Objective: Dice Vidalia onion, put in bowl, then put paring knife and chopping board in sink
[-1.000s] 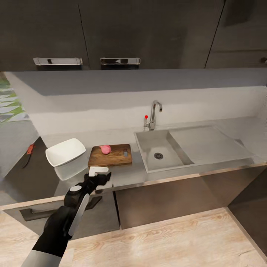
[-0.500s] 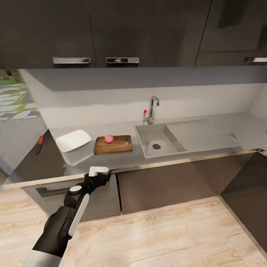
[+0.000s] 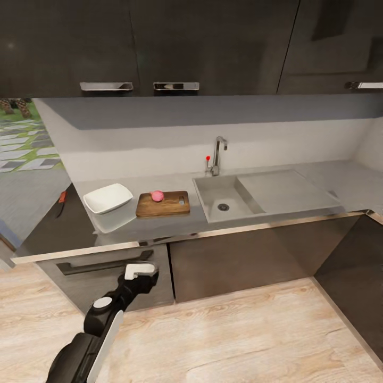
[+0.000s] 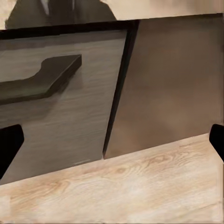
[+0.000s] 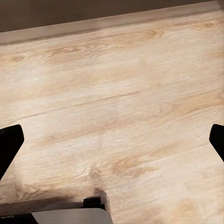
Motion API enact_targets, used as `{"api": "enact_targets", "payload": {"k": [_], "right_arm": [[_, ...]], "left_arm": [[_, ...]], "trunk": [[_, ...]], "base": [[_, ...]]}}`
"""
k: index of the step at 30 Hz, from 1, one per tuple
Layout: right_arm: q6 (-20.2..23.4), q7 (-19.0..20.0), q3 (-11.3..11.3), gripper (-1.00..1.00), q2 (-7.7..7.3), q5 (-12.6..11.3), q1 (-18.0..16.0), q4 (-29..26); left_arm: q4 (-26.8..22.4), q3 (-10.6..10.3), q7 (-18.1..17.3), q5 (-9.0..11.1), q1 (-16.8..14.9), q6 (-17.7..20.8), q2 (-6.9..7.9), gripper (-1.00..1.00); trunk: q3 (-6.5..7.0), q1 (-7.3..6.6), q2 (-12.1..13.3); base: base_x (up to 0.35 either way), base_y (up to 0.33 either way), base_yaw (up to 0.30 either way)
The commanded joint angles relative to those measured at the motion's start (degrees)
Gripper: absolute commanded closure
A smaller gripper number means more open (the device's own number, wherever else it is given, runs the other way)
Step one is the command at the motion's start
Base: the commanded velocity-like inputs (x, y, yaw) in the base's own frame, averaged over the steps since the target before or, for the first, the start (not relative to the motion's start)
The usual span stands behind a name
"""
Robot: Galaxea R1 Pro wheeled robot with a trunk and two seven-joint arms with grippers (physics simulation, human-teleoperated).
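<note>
The pinkish Vidalia onion (image 3: 156,196) rests on the dark-brown chopping board (image 3: 163,205), left of the sink (image 3: 223,198) on the grey countertop (image 3: 159,229). The white bowl (image 3: 108,198) stands just left of the board. Farther left, on the side worktop, lies the paring knife (image 3: 60,202), red handle to the rear. My left gripper (image 3: 141,269) hangs low in front of the cabinet fronts, well below the counter edge. It is open and empty, with a drawer front between its fingers (image 4: 9,144). My right gripper (image 5: 112,144) is open over the wooden floor, holding nothing.
A chrome tap (image 3: 217,156) with a red knob stands behind the basin, and the drainboard (image 3: 284,187) extends right. Dark wall cupboards (image 3: 213,42) hang above. A long dark drawer handle (image 3: 103,262) sits under the counter. Light wooden floor (image 3: 239,330) lies between me and the cabinets.
The whole view has pulled back from the counter, so the camera has moved away. My left arm has sunk from counter-edge height to in front of the drawer.
</note>
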Motion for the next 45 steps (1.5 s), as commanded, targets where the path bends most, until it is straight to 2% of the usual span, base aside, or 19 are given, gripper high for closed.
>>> {"api": "enact_targets", "payload": {"k": [1,5,8,10,11,14,17,26,27,34,39,45], "right_arm": [[-0.12,0.55,-0.42,-1.0,0.09,0.24,-0.01,-0.09],[-0.12,0.55,-0.42,-1.0,0.09,0.24,0.0,-0.11],[-0.12,0.55,-0.42,-1.0,0.09,0.24,0.0,-0.1],[-0.12,0.55,-0.42,-1.0,0.09,0.24,0.0,-0.1],[-0.12,0.55,-0.42,-1.0,0.09,0.24,0.0,-0.11],[-0.12,0.55,-0.42,-1.0,0.09,0.24,0.0,-0.08],[-0.12,0.55,-0.42,-1.0,0.09,0.24,-0.01,-0.06],[-0.18,0.55,-0.42,-1.0,0.09,0.24,0.0,-0.08],[-0.2,0.55,-0.42,-1.0,0.09,0.24,0.0,-0.1],[-0.26,0.55,-0.42,-1.0,0.09,0.24,0.0,-0.09],[-0.29,0.55,-0.42,-1.0,0.09,0.24,-0.02,-0.09],[-0.33,0.55,-0.42,-1.0,0.09,0.24,-0.01,-0.11]], "left_arm": [[-0.29,-0.03,0.28,0.56,0.68,-0.14,0.02,-1.0],[-0.93,-0.03,0.31,0.52,4.64,-4.74,0.06,-1.0],[-1.06,-0.03,0.32,0.45,10.11,-10.76,0.1,-1.0],[-1.05,-0.03,0.32,0.39,11.42,-12.25,0.13,-1.0],[-0.93,-0.03,0.32,0.28,14.0,-15.4,0.41,-1.0],[-0.8,-0.03,0.32,0.2,17.0,-19.24,1.08,-1.0],[-0.51,-0.03,0.32,0.24,22.15,-25.85,2.89,-1.0],[1.32,-0.03,0.32,0.08,31.14,-38.67,3.49,-1.0],[3.04,0.01,0.37,0.08,33.02,-42.92,3.76,-1.0],[8.01,-0.01,0.46,0.12,35.85,-51.96,6.09,-1.0],[14.39,0.04,0.67,0.2,36.44,-58.7,6.46,-1.0],[20.08,0.11,0.76,0.31,36.51,-62.74,6.5,-1.0]], "trunk": [[-0.06,0.02,-0.06],[-0.06,0.02,-0.06],[-0.06,0.02,-0.06],[-0.06,0.02,-0.06],[-0.06,0.02,-0.06],[-0.06,0.02,-0.06],[-0.06,0.02,-0.06],[-0.06,0.02,-0.06],[-0.06,0.02,-0.06],[-0.06,0.02,-0.06],[-0.06,0.02,-0.06],[-0.06,0.02,-0.06]], "base": [[-0.001,0.0,0.0],[0.0,0.0,0.0],[0.0,0.0,0.0],[0.0,0.0,0.0],[0.0,0.0,0.0],[0.0,0.0,0.0],[0.0,0.0,0.0],[0.0,0.0,0.0],[0.0,0.0,0.0],[0.0,0.0,0.0],[0.0,0.0,0.0],[0.0,0.0,0.0]]}}
